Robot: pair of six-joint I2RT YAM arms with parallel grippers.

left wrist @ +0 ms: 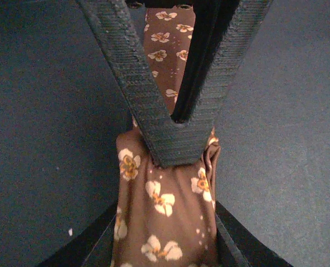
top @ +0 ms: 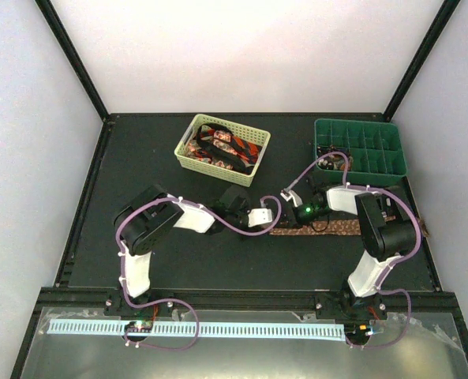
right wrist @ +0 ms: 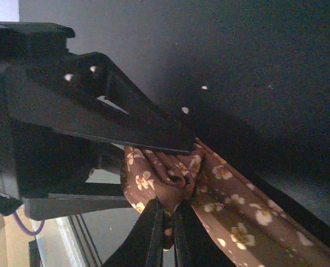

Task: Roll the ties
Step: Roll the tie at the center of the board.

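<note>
brown tie [top: 336, 228]: lies flat on the table [top: 178, 253] as a strip running left to right, just in front of the green tray [top: 356, 122], and passes under the right arm. It is printed with small pale flowers. Its left end is bunched into folds where the two grippers meet.
right gripper [right wrist: 167, 208]: jaws pressed together on the bunched end of the brown tie, with cloth pinched between the two thin tips. In the left wrist view its fingers [left wrist: 137, 83] form a V whose point sits on the fold.
left gripper [left wrist: 165, 222]: jaws apart, one on each side of the brown tie, whose full width lies between them. It faces the right gripper tip to tip.
red-and-black ties [top: 226, 146]: heaped loosely inside the yellow basket [top: 188, 134].
yellow basket: a lattice-walled basket at the rear of the table, left of centre, well apart from the green tray.
green tray: divided into compartments, at the rear right of the table. Its contents are too small to tell.
table: dark matte surface, with both arm bases bolted at its near edge.
</note>
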